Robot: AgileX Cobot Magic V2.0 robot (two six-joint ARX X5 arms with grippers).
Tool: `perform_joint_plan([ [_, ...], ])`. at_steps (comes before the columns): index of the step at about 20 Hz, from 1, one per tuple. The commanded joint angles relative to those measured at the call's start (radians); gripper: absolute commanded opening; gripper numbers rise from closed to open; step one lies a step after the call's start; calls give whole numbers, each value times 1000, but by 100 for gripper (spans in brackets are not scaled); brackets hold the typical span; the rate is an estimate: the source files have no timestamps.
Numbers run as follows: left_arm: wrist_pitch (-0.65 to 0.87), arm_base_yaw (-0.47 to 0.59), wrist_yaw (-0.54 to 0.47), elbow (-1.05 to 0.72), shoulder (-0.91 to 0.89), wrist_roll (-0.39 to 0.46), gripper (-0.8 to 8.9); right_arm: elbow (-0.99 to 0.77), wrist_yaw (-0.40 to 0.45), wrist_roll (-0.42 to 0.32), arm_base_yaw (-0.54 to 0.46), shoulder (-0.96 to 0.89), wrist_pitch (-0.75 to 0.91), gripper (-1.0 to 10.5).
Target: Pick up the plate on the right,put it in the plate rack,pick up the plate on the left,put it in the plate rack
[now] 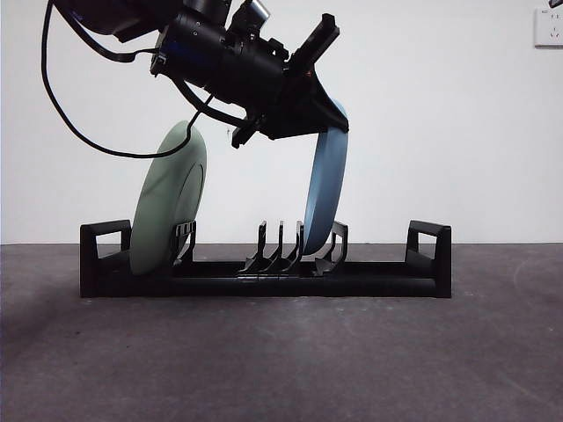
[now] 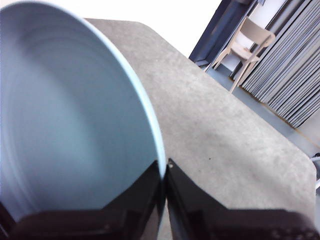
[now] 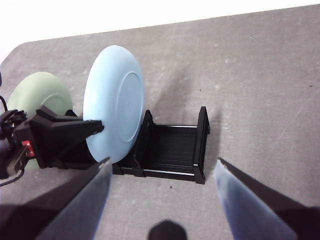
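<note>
The long black plate rack lies across the table. A green plate stands on edge in its left-end slots. A light blue plate leans with its lower rim down between the prongs right of the middle. My left gripper comes in from the upper left and is shut on that plate's top rim; in the left wrist view the blue plate sits pinched between the jaws of the left gripper. My right gripper hangs open well above the rack, holding nothing.
From above, the blue plate and green plate stand side by side, with the left gripper on the blue one. The rack's right end holds no plate. A wall socket is at the far upper right.
</note>
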Motion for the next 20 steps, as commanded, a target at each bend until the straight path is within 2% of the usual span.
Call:
perform_joint_plan([
  [1, -30, 2, 0, -2, 17, 39, -9, 1, 3, -8, 0, 0, 6, 343],
  [8, -146, -28, 0, -2, 21, 119, 6, 1, 3, -8, 0, 0, 6, 343],
  [11, -172, -37, 3, -2, 21, 121, 218, 1, 3, -8, 0, 0, 5, 343],
  [13, -175, -40, 25, -2, 13, 129, 303, 1, 3, -7, 0, 0, 5, 343],
  [14, -177, -42, 42, -2, 2, 134, 315, 1, 3, -7, 0, 0, 5, 343],
  [17, -207, -43, 101, -2, -50, 140, 311, 1, 3, -7, 1, 0, -6, 338],
  [18, -228, -43, 112, -2, -77, 155, 281, 1, 3, -8, 1, 0, -14, 301],
  [20, -284, -43, 110, -2, -148, 200, 89, 1, 3, -8, 1, 0, -27, 147],
])
